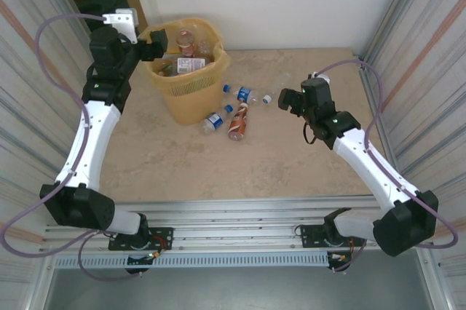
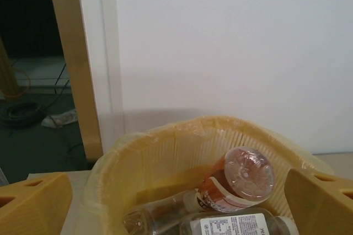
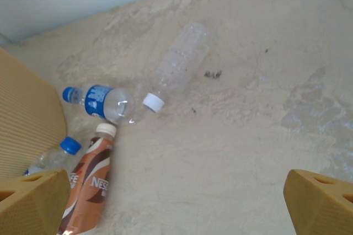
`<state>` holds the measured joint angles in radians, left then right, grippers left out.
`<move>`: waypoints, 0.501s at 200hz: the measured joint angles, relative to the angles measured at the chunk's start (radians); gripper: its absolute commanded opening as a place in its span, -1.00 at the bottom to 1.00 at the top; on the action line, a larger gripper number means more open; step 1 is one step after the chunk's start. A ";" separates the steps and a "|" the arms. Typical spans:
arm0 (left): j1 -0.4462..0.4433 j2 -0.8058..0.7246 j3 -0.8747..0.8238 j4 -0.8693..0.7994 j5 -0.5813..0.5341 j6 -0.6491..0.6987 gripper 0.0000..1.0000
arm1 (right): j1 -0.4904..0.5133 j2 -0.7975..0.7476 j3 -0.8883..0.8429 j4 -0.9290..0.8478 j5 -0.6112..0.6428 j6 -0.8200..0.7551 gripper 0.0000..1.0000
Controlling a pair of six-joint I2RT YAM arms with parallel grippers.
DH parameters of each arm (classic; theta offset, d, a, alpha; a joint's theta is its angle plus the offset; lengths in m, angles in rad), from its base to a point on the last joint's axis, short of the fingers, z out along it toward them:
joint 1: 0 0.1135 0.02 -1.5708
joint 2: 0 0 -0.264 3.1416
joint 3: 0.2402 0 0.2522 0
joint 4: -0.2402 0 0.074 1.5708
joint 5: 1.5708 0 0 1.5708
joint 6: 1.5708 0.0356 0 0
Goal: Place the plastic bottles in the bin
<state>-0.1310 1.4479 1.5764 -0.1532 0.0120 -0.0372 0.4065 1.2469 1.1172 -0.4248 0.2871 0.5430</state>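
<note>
The yellow-orange bin (image 1: 191, 86) stands at the back left of the table. My left gripper (image 1: 156, 43) hovers over its left rim, open and empty. Looking down from it, the bin (image 2: 165, 152) holds a red-white labelled bottle (image 2: 241, 181), a clear bottle (image 2: 157, 219) and a white-labelled one (image 2: 242, 227). Right of the bin lie several bottles: a blue-labelled one (image 1: 244, 94), a clear white-capped one (image 1: 280, 83), a blue-capped one (image 1: 216, 119) and a brown one (image 1: 239, 121). My right gripper (image 1: 289, 99) hangs open above the table, right of them.
In the right wrist view, the brown bottle (image 3: 88, 191), the blue-capped one (image 3: 55, 156) and the blue-labelled one (image 3: 105, 102) lie on the left, beside the bin wall (image 3: 22, 113), and the clear one lies beyond my open fingers. Corrugated metal walls flank the table.
</note>
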 measured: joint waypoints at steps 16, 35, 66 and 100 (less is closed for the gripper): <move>-0.031 0.054 0.050 -0.017 -0.011 0.047 0.97 | -0.016 0.026 0.013 -0.011 -0.025 0.006 0.95; -0.068 0.128 0.115 -0.043 -0.025 0.102 0.97 | -0.045 0.058 0.036 -0.019 -0.056 0.016 0.96; -0.102 0.228 0.195 -0.078 -0.045 0.159 0.98 | -0.102 0.114 0.081 -0.022 -0.105 0.034 0.97; -0.122 0.328 0.286 -0.114 -0.081 0.211 0.98 | -0.145 0.185 0.123 -0.016 -0.146 0.052 0.99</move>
<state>-0.2527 1.7756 1.8629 -0.2676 -0.0692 0.1738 0.2611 1.4322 1.2400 -0.4408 0.1413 0.5949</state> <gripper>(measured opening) 0.987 0.991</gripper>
